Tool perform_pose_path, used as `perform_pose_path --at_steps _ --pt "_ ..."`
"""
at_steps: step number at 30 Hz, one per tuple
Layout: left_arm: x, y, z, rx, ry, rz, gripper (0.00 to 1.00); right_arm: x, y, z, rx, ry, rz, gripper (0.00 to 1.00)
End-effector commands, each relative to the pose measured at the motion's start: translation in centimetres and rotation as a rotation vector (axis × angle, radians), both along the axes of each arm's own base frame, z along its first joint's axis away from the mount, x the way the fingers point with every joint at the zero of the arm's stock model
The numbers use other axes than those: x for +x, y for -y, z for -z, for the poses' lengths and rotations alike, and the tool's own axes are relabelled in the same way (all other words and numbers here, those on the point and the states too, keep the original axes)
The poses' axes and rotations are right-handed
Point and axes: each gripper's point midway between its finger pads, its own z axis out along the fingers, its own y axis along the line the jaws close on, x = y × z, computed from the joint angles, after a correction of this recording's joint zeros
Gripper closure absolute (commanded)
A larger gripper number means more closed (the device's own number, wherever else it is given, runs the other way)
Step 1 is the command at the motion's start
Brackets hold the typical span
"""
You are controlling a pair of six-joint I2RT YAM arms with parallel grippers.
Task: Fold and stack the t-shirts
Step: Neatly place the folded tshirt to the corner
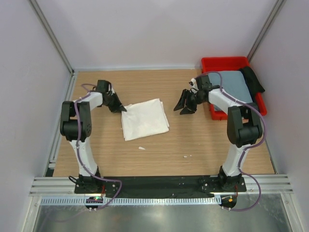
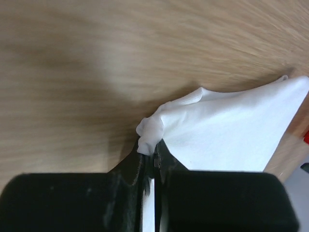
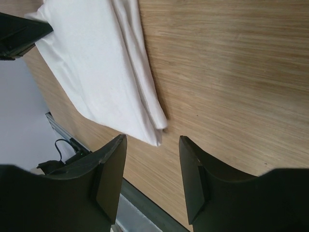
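**Mia:** Where is the white t-shirt?
**Tom:** It lies folded flat on the wooden table, a bit left of the middle of the top view
**Mia:** What does the left gripper do?
**Tom:** Its two fingers are pressed together on the upper left corner of the white t-shirt. In the left wrist view a small bunch of white cloth sticks out right at the tips
**Mia:** And the right gripper?
**Tom:** Its fingers are spread apart with nothing between them. It hangs just right of the white t-shirt and does not touch it
**Mia:** Where is the grey-blue t-shirt?
**Tom:** It lies in the red bin at the upper right, partly hidden by the right arm, with a black cloth beside it
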Motion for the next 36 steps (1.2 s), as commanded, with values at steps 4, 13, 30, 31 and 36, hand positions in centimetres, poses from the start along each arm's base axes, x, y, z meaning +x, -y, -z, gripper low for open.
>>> perform_pose_path --at_steps 4,13,30,31,36 --pt "-7.6 -7.7 2.2 0.132 -0.223 -0.347 1.00 -1.4 -1.9 -3.5 0.060 0.071 -0.045 0.47" --pt "-17.2 -16.3 0.0 0.355 -0.355 -0.888 1.00 -4.3 -7.8 -4.6 0.100 0.050 -0.182 0.47" --pt "-33.9 -27.0 -3.0 0.437 -0.590 -1.553 1.00 -8.8 -11.7 -3.3 0.122 -0.006 -0.304 0.47" --pt "-34.2 -27.0 -3.1 0.423 -0.567 -1.605 1.00 -8.8 -11.8 -3.3 0.120 -0.007 -0.309 0.47" --pt "-36.6 -28.1 -3.1 0.401 -0.633 -1.729 1.00 -9.1 -11.7 -3.2 0.120 -0.011 -0.315 0.47"
